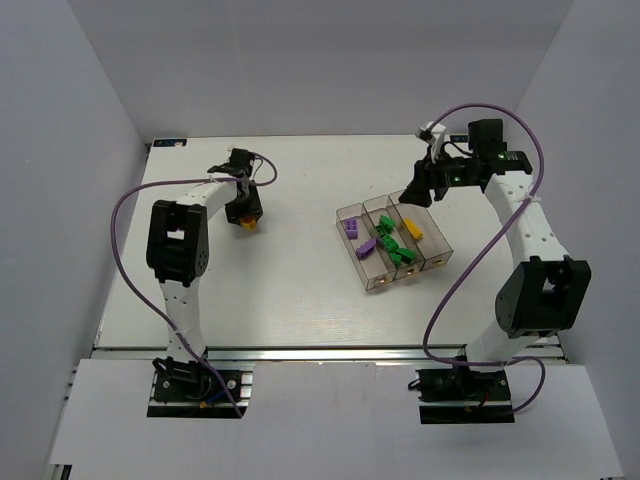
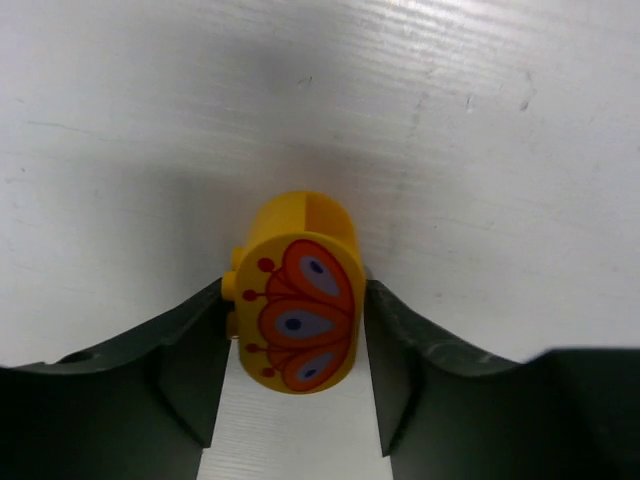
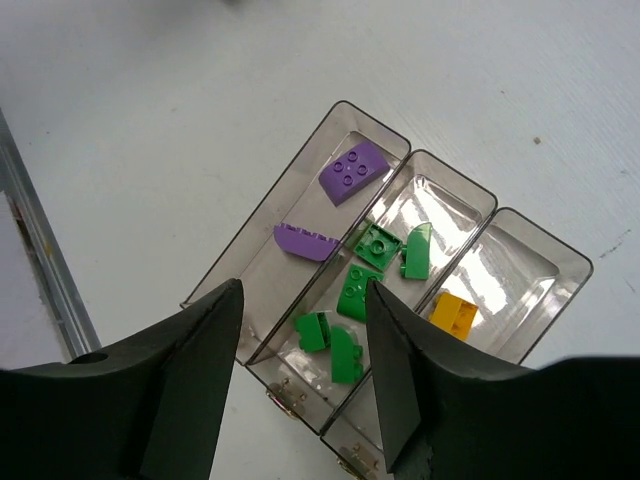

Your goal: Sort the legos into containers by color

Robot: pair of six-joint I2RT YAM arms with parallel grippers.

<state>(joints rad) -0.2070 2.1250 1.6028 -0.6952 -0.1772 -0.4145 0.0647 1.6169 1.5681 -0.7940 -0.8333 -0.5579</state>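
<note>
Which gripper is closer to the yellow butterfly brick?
Left. The left gripper has its fingers either side of the yellow butterfly brick; the right gripper hangs near the bins.

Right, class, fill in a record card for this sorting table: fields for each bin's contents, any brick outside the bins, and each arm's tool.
left bin: two purple bricks
middle bin: five green bricks
right bin: one yellow brick
outside the bins: yellow butterfly brick, on the table
left tool: fingers close against both sides of the butterfly brick; grip not certain
right tool: open, empty, above the bins
</note>
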